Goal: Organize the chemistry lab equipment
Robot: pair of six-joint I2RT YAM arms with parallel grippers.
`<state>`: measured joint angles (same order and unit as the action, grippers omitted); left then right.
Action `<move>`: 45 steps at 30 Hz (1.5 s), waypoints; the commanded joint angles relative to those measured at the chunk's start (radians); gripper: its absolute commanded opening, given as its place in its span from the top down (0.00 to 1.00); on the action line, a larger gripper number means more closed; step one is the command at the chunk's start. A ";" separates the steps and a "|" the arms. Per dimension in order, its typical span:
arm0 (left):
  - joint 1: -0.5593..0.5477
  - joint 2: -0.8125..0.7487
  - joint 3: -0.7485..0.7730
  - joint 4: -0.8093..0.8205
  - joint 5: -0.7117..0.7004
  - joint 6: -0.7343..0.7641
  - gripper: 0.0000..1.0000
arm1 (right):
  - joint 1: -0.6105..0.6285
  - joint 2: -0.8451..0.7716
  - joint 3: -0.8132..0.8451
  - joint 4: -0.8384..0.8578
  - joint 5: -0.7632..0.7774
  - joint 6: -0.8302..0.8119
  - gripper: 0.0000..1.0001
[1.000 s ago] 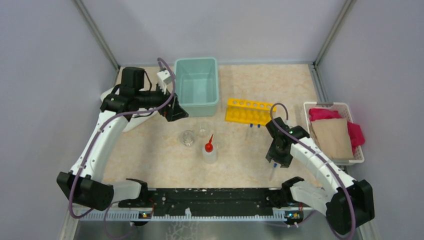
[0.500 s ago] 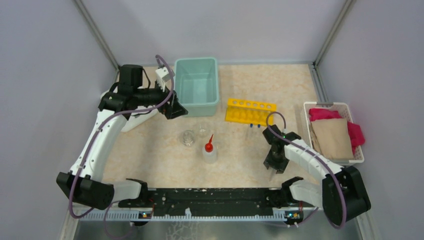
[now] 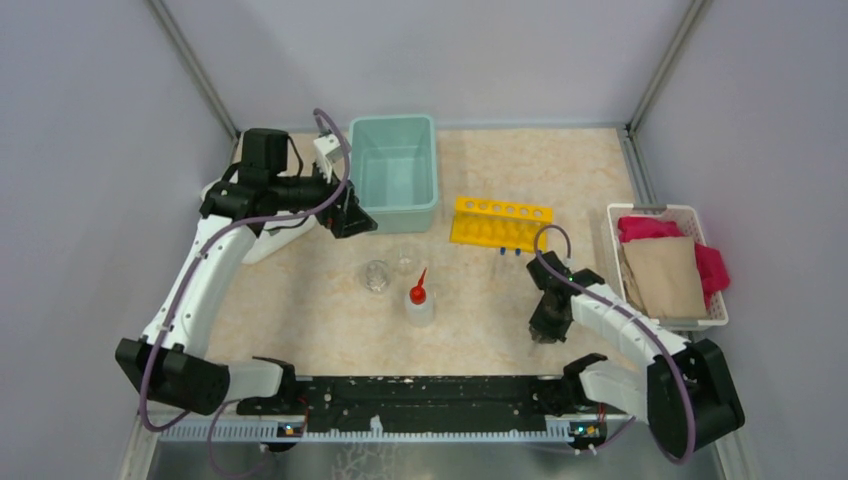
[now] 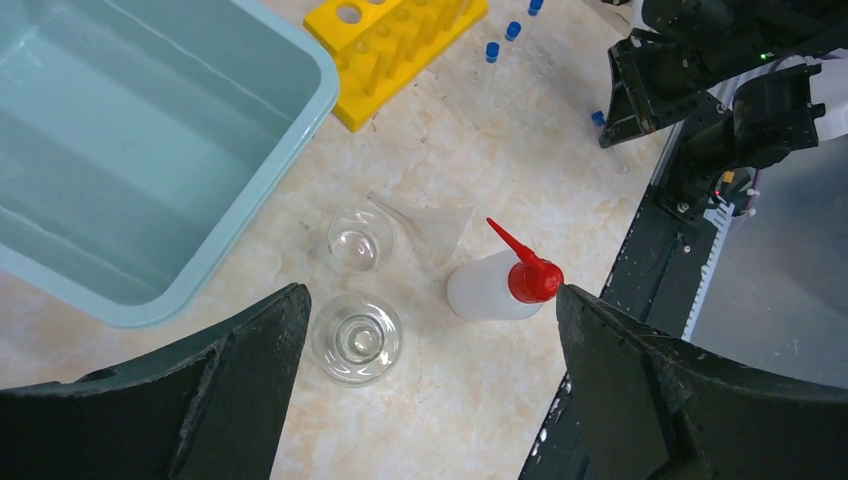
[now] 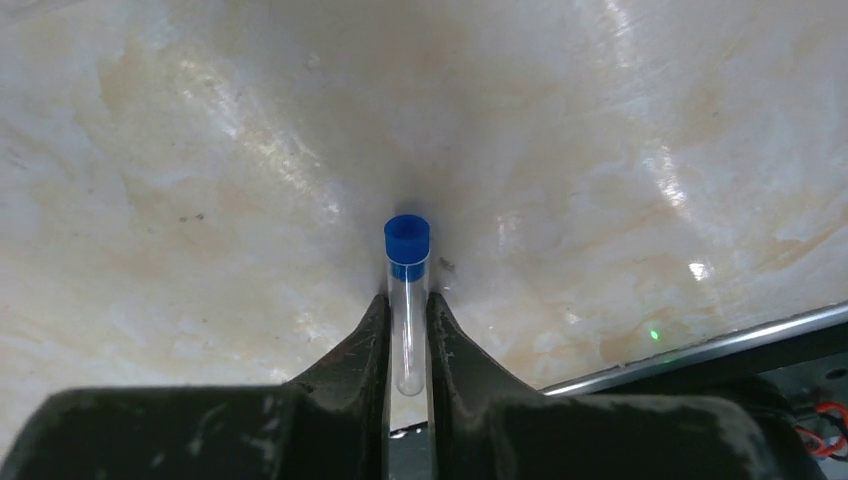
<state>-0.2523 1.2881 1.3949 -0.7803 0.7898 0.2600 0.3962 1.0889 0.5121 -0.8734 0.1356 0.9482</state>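
Observation:
My right gripper point(image 3: 543, 332) is low on the table near the front edge, shut on a slim clear test tube point(image 5: 408, 330) with a blue cap point(image 5: 407, 240); the tube lies between its fingers point(image 5: 372, 350). My left gripper point(image 3: 352, 220) is open and empty, hovering by the front left corner of the teal bin. Below it stand two small clear glass cups point(image 4: 357, 340) point(image 4: 360, 238) and the squeeze bottle point(image 4: 495, 285) with its red nozzle. The yellow holed rack point(image 3: 500, 222) stands right of the bin. More blue-capped tubes point(image 4: 492, 50) lie in front of it.
The teal bin point(image 3: 394, 170) sits at the back centre. A white basket point(image 3: 716, 300) of pink and brown cloths stands at the right edge. A clear funnel-like piece point(image 4: 430, 220) lies beside the cups. The black rail point(image 3: 430, 392) runs along the front edge.
My right gripper has moved toward the front edge, come down over the tube lying there and shut on it. The left arm has barely moved.

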 commanded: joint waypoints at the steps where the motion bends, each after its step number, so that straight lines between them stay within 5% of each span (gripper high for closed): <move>1: 0.005 0.014 0.020 -0.022 0.037 -0.016 0.01 | 0.000 -0.061 -0.013 0.083 -0.063 -0.004 0.97; 10: 0.004 -0.020 -0.024 -0.020 0.039 -0.030 0.01 | 0.025 -0.121 0.174 0.083 -0.219 -0.129 1.00; 20: 0.004 -0.036 -0.028 -0.014 0.063 -0.043 0.01 | 0.177 -0.056 0.569 0.081 -0.201 -0.167 1.00; 33: 0.001 -0.004 -0.065 0.083 0.221 -0.107 0.01 | 0.381 0.321 1.053 0.291 -0.092 -0.165 1.00; 45: 0.001 0.015 -0.086 0.122 0.206 -0.141 0.05 | 0.472 0.535 1.224 0.403 -0.118 -0.120 1.00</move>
<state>-0.2527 1.2934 1.3262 -0.6941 0.9730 0.1352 0.8505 1.6146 1.6588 -0.5510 0.0216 0.8127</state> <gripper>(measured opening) 0.970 0.039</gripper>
